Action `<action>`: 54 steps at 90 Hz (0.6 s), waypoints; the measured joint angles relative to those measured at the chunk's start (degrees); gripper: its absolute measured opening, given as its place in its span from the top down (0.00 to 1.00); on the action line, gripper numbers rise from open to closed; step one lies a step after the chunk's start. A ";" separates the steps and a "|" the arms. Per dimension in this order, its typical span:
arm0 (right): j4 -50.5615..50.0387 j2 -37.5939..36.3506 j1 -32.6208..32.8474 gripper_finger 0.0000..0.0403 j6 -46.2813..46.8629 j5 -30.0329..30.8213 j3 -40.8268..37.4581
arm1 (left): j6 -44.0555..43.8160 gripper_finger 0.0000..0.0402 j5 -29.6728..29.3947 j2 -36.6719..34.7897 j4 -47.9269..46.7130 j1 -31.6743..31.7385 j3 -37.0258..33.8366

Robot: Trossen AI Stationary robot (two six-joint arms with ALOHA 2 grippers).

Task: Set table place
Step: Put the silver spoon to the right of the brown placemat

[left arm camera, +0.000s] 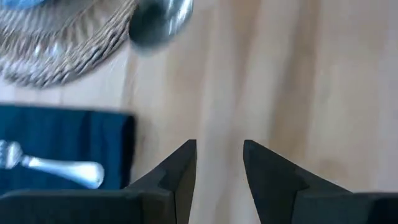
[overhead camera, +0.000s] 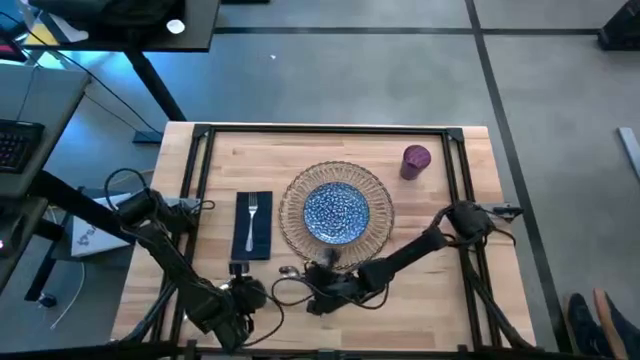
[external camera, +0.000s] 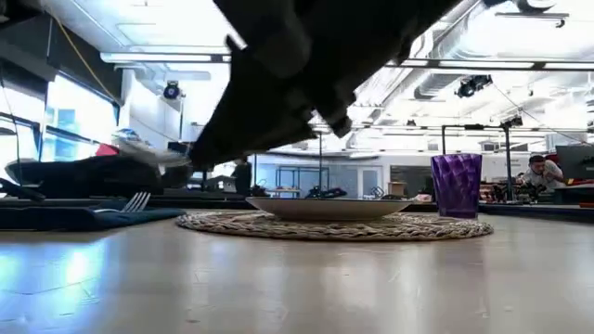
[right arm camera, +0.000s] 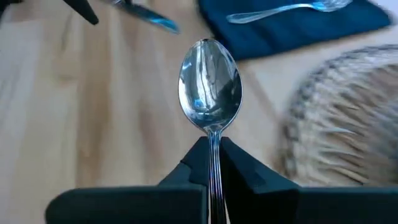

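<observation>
On the wooden table (overhead camera: 440, 280) in a bright workshop, the right gripper (right arm camera: 213, 158) clamps a spoon (right arm camera: 209, 84) by its handle, bowl jutting beyond the fingertips beside the wicker placemat (overhead camera: 335, 211); the left gripper (left arm camera: 219, 165) hovers slightly parted nearby.

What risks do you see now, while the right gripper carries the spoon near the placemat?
1. The right gripper pinches the spoon only by its thin handle, so it may swivel or slip.
2. The left gripper, open, sits close beside it near the table's front edge; the arms could collide.
3. The spoon may catch on the placemat.
</observation>
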 joint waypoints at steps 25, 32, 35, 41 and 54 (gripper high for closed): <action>-23.10 -6.14 2.01 1.00 21.21 11.63 0.13 | -1.86 0.71 -1.68 -0.02 -3.01 -0.67 0.00; -32.36 -7.86 2.42 1.00 29.91 13.62 0.14 | -1.89 0.71 -2.07 -0.02 -2.62 -0.79 0.00; -36.33 -8.30 2.59 1.00 33.83 14.58 0.14 | -1.86 0.71 -2.07 -0.02 -2.61 -0.79 0.00; -44.35 -9.34 3.21 1.00 41.76 16.78 0.14 | -1.86 0.71 -2.11 -0.02 -2.50 -0.83 0.00; -62.93 -10.96 5.39 1.00 60.98 18.92 0.20 | -1.88 0.71 -2.30 -0.03 -2.16 -1.02 0.00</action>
